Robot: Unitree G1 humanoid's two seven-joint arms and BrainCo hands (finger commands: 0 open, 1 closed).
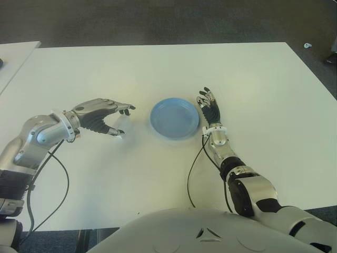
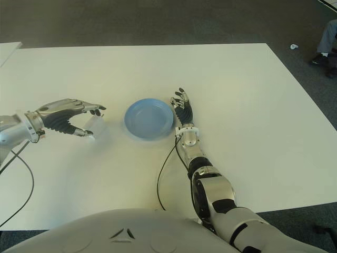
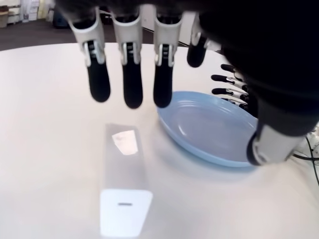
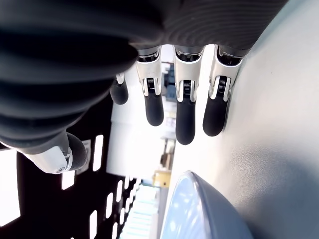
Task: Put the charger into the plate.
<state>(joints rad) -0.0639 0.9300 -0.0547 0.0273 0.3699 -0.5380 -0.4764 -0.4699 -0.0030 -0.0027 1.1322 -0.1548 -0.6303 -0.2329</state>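
Note:
The white block-shaped charger (image 3: pixel 124 186) lies flat on the white table (image 1: pixel 158 68), just left of the blue plate (image 1: pixel 175 118). My left hand (image 1: pixel 124 120) hovers right over the charger, fingers spread and thumb apart, holding nothing; its fingertips (image 3: pixel 132 92) hang above the charger's far end. In the right eye view the charger (image 2: pixel 98 127) peeks out beneath that hand. My right hand (image 1: pixel 209 105) shows on the plate's right side, fingers open above the tabletop and holding nothing. The plate has nothing in it.
A black cable (image 1: pixel 189 176) runs from my right wrist back over the table toward my body. Another table's corner (image 1: pixel 16 52) shows at the far left. A person's leg and shoe (image 2: pixel 326 45) stand on the floor beyond the table's far right.

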